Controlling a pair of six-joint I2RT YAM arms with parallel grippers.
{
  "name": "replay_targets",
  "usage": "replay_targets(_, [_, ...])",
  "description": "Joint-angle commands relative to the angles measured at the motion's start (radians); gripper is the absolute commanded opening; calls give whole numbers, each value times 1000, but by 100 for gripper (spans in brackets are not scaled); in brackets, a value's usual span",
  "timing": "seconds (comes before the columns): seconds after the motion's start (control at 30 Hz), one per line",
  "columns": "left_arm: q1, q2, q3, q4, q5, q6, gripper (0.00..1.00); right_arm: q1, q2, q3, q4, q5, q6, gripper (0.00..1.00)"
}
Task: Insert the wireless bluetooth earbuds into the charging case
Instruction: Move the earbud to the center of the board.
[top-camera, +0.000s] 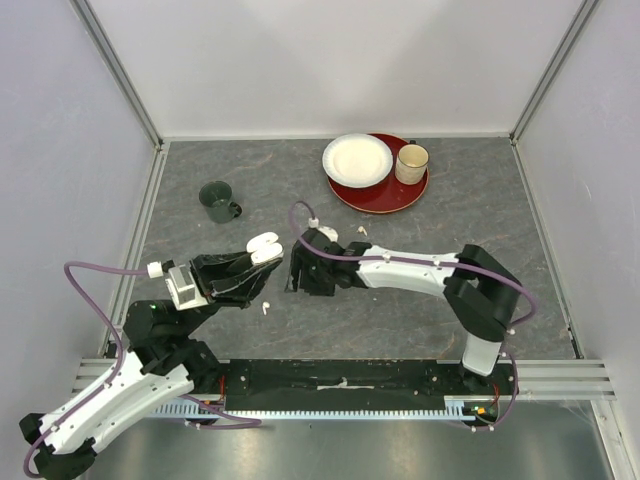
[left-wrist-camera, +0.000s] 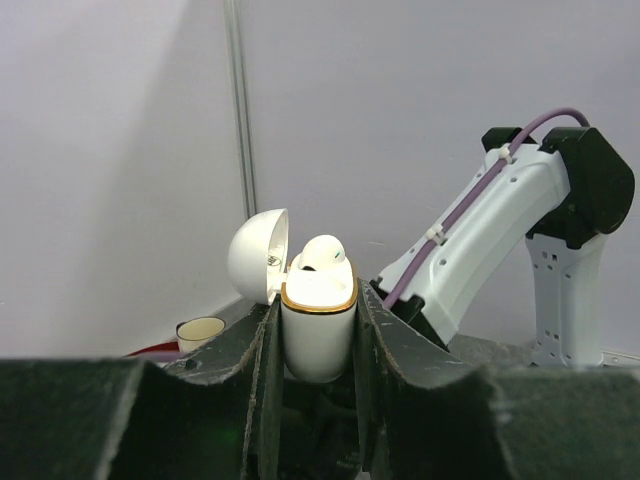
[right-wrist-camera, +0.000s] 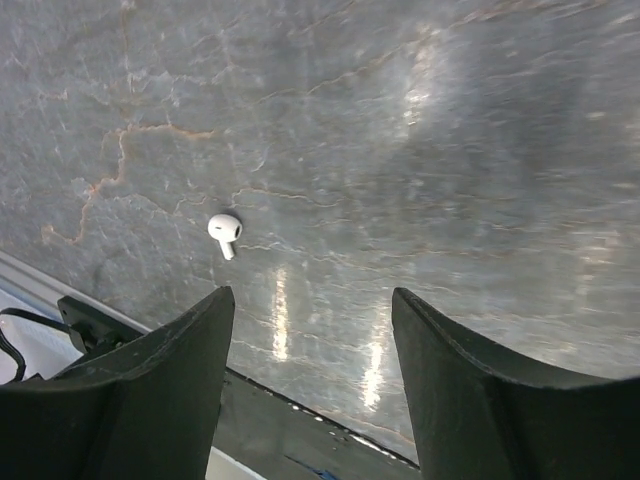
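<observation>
Loose earbud (top-camera: 266, 307) lies on the table (top-camera: 420, 320), nearest the arm bases. Right gripper (right-wrist-camera: 310, 300) hangs just beside it, jaws wide, empty. Left gripper (top-camera: 258, 258) clamps the charging case (left-wrist-camera: 318, 335), lid (left-wrist-camera: 258, 255) open, seated earbud (left-wrist-camera: 322, 252) poking out. Farther back: second loose earbud (top-camera: 361, 230) by the right arm, green mug (top-camera: 218, 200), red plate (top-camera: 385, 195).

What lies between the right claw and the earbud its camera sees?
Nothing: only bare table between the right claw and the earbud, in the right wrist view.
</observation>
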Motion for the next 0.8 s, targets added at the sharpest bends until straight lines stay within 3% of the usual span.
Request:
replay_targets(0.0, [3,0,51,-12,8,50,2,32,89,111,42,-32,45,70])
replay_targets(0.77, [3,-18,60,-23,5,52,2,118,310,349,-44,11,99,61])
